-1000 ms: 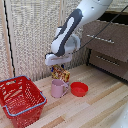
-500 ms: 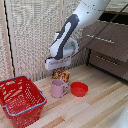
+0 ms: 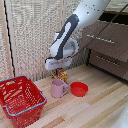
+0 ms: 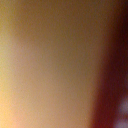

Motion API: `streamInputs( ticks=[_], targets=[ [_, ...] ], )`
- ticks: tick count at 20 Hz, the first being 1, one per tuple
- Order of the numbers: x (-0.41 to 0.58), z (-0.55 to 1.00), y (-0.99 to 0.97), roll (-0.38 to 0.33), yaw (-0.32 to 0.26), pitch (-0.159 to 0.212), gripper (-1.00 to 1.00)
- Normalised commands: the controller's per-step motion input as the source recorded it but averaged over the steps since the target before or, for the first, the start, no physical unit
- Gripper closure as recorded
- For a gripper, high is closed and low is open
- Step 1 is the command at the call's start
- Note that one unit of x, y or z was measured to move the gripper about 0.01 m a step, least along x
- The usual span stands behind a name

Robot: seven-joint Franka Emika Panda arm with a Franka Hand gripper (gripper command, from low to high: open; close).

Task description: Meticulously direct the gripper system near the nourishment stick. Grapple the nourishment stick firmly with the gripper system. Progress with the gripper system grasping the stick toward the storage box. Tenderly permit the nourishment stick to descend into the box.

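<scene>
The white rounded robot arm's boxy pincer (image 3: pixel 60 67) is shown lowered directly over the flat yellow-orange snack packet with multicoloured print (image 3: pixel 60 75), which stands upright on the pale wooden worktop (image 3: pixel 95 107) just behind the pink ceramic mug (image 3: pixel 58 88). The pincer is closing on the packet. The wrist view is filled by an unfocused yellow-orange blur, which suggests a surface very close to the lens; nothing more can be read from it.

The red plastic wire-mesh basket with a blue-grey rim (image 3: pixel 26 105) lies well apart, toward the exterior view's left. The small red bowl (image 3: pixel 79 89) sits just beside the mug.

Several risks are judged from this arrangement. A thin upright packet may be tipped over by an off-centre descent. A shallow grip on its top edge may let it slip during transfer. The mug, standing near the packet, may be struck as the packet is lifted clear toward the basket.
</scene>
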Motion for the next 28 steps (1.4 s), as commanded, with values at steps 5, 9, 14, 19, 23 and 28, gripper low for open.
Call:
streamInputs(
  ticks=[5, 9, 14, 19, 23, 28],
  targets=[
    [0.022, 0.72, -0.07, 0.084, 0.035, 0.158, 1.00],
    [0.169, 0.78, 0.00, 0.043, 0.153, 0.152, 1.00],
    [0.251, 0.85, 0.00, 0.080, 0.127, 0.111, 1.00],
    [0.227, 0.82, 0.20, 0.096, 0.115, 0.113, 1.00],
    [0.057, 0.90, 0.58, 0.059, 0.070, 0.093, 1.00],
    [-0.011, 0.94, 0.75, 0.024, 0.011, 0.024, 1.00]
  ],
)
